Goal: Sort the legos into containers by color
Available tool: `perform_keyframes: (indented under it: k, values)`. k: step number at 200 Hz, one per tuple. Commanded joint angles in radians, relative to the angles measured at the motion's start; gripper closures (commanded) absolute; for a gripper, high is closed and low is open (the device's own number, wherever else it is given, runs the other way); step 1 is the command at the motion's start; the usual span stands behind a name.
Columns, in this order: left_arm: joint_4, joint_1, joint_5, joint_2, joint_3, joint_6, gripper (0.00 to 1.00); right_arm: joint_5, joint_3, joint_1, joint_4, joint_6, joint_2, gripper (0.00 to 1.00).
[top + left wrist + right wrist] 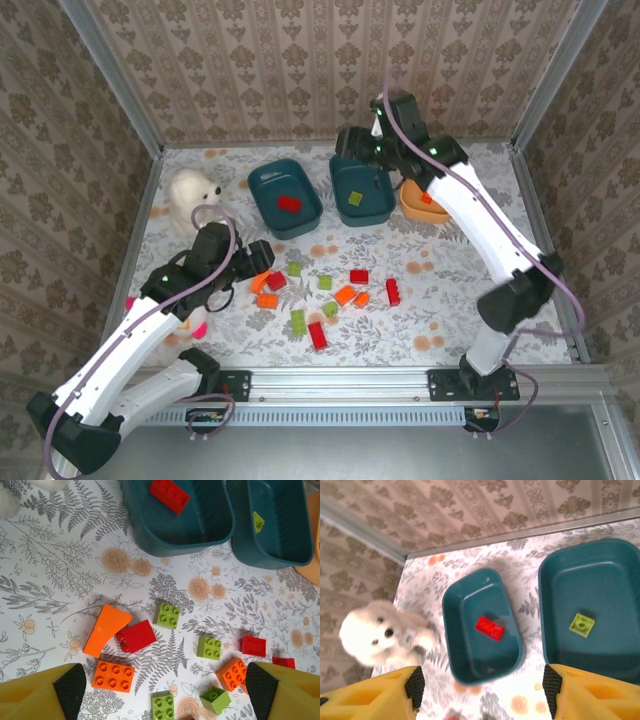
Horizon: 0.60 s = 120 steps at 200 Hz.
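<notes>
A white plush toy (190, 197) sits far left on the counter (450, 270); near it the left jaws hang released wide above loose red, orange and green legos (113, 676). The left teal bin (275, 185) holds a red brick (290, 204), the middle teal bin (378, 205) a green brick (581, 624), with the right jaws above it, released and empty; the orange bin (415, 208) stands rightmost

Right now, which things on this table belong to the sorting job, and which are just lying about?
Job: loose bricks, red brick in one teal bin, green brick in the other teal bin, orange bin.
Just lying about: white plush toy.
</notes>
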Motion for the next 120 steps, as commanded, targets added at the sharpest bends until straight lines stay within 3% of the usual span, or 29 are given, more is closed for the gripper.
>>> perform_keyframes:
  k: [1, 66, 120]
  values:
    - [-0.038, 0.010, -0.011, -0.016, -0.014, -0.012, 0.14, 0.024, -0.173, 0.034, 0.099, -0.073, -0.117, 0.32]
    - [-0.074, 0.031, 0.010, -0.007, -0.039, -0.001, 0.15, 0.069, -0.627, 0.176, 0.207, -0.156, -0.473, 0.31]
    - [-0.056, 0.040, 0.027, 0.008, -0.078, -0.015, 0.16, 0.112, -0.810, 0.278, 0.180, -0.198, -0.554, 0.31]
